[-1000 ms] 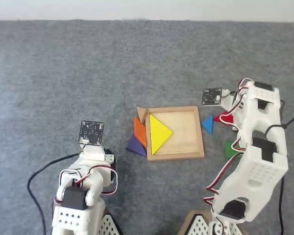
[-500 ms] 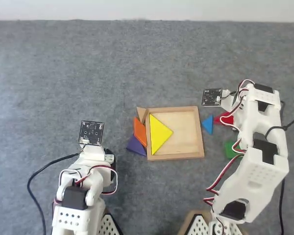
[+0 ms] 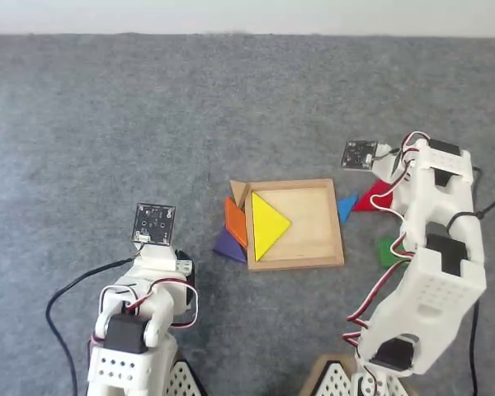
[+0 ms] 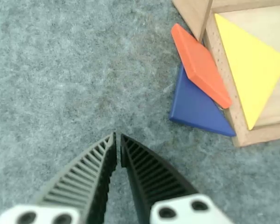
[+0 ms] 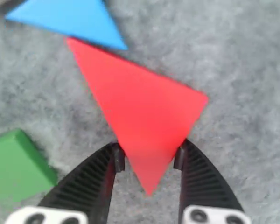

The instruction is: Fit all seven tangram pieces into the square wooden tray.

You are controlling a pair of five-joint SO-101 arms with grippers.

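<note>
The square wooden tray [image 3: 328, 223] lies mid-table with a yellow triangle [image 3: 268, 223] inside, against its left wall. Outside that wall rest an orange parallelogram [image 3: 236, 221], a dark blue triangle [image 3: 228, 246] and a wood-coloured triangle [image 3: 239, 191]. Right of the tray, my right gripper [image 5: 147, 156] is shut on one corner of the red triangle [image 5: 140, 107], whose far tip reaches the small light-blue triangle [image 3: 344, 206]. A green square [image 3: 388, 250] lies nearer the arm's base. My left gripper [image 4: 117, 137] is shut with nothing in it, over bare mat short of the dark blue triangle [image 4: 196, 107].
Grey mat covers the whole table. The right arm's body [image 3: 433, 247] stands over the mat right of the tray, and the left arm [image 3: 144, 297] stands at the lower left. The orange parallelogram [image 4: 200, 65] leans on the tray's rim [image 4: 266, 134].
The right gripper has carried the red triangle a little toward the tray, so more of it shows and it now meets the light-blue triangle. The left arm is still.
</note>
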